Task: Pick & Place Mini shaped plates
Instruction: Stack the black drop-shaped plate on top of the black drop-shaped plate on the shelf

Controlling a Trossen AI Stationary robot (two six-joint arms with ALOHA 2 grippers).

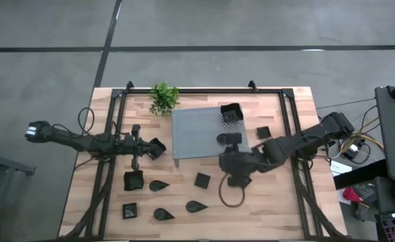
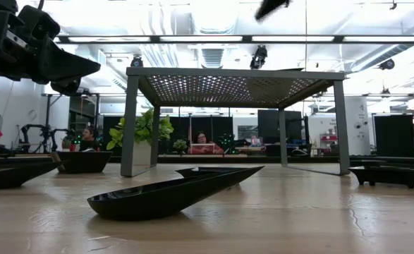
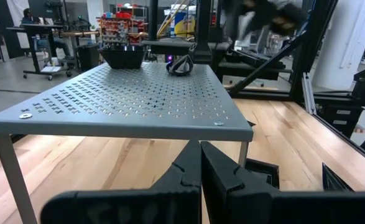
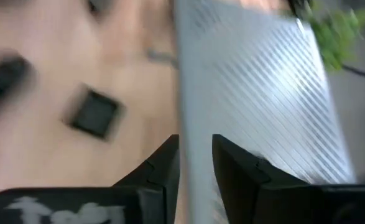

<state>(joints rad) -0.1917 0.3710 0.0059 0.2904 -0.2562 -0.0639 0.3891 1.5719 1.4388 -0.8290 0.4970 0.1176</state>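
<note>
- Grey perforated metal stand is sitting mid-table, with a small green potted plant just beside its far left corner.
- Black frame rails are running down both sides of the wooden table; a loop of dark cable is hanging near the right gripper.
- In the low view, people are sitting at desks in the room beyond the table.
- No readable writing anywhere; pale marks on the right wrist body are too blurred to read.
- Mini shaped plates are glossy black: square ones with raised rims, teardrop ones with a pointed tip.
- Two are sitting on the stand: a square plate at its far right corner, a small dish near its right edge.
- One small square is lying on the table right of the stand; another square is lying in front of it.
- Front left of the table: a large square, a small square and three teardrops are lying apart from each other.
- Left gripper is hovering left of the stand, fingers pressed together, holding nothing.
- Right gripper is hanging at the stand's front right corner, fingers partly apart with nothing between them.
</note>
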